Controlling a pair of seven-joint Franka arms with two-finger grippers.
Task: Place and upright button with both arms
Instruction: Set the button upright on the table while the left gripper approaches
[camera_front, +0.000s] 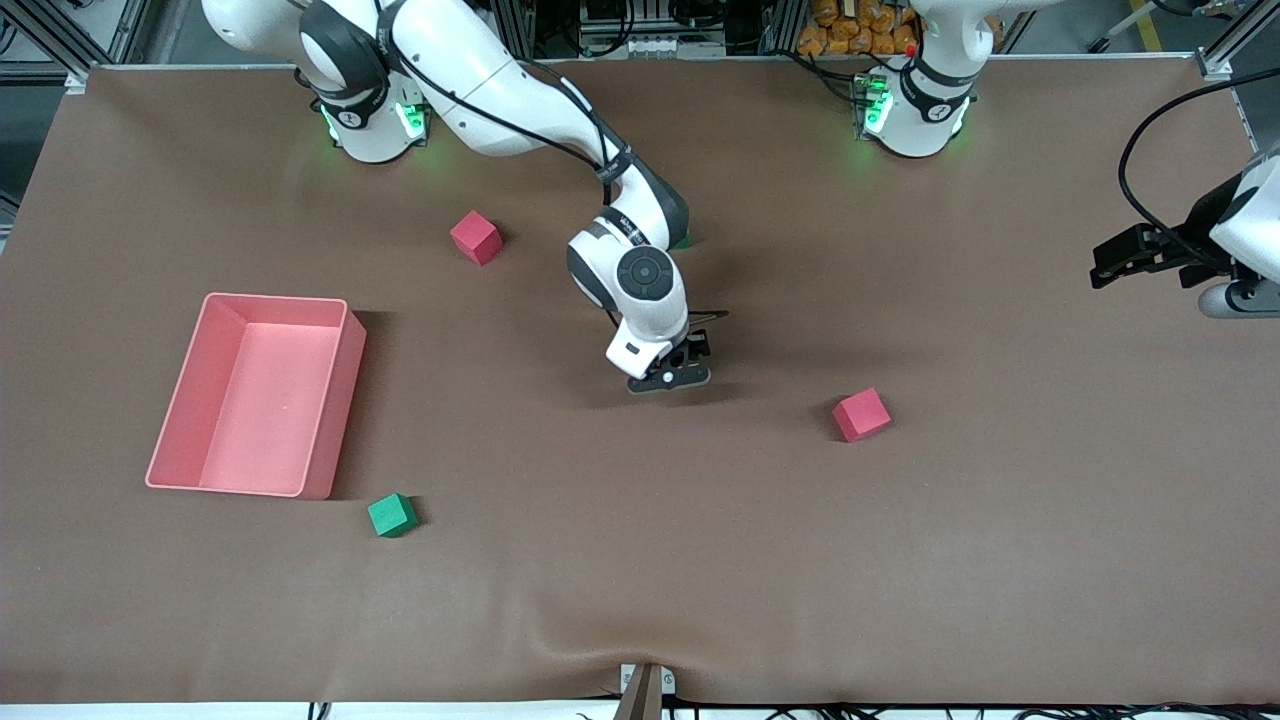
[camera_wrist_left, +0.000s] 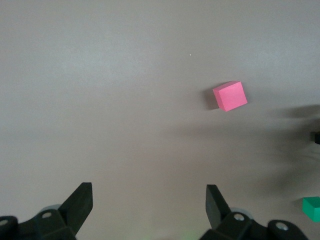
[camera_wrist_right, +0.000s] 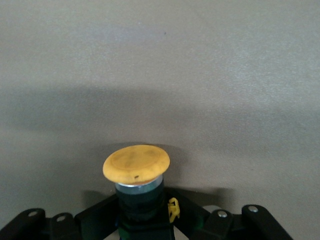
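The table (camera_front: 900, 560) is lying wide and brown under both arms, with a pink tray (camera_front: 330, 420) sitting toward the right arm's end. The right arm (camera_front: 500, 90) is reaching from its base to the table's middle, so the work is happening where both arms could meet. The left arm (camera_front: 1250, 215) is waiting off at its own end, its gripper (camera_wrist_left: 149, 200) hanging with fingers wide apart over bare cloth — probably ready to help.

Two red cubes (camera_front: 861, 414) (camera_front: 476, 237) and a green cube (camera_front: 391, 515) are lying well apart from the action and playing no part. The right gripper (camera_wrist_right: 145, 225) is clamping its fingers on the dark body of the button (camera_wrist_right: 136, 167), keeping the orange cap free and pointing away from the wrist — a grip low on the body, which should let the cap end up on top once the base is set down.
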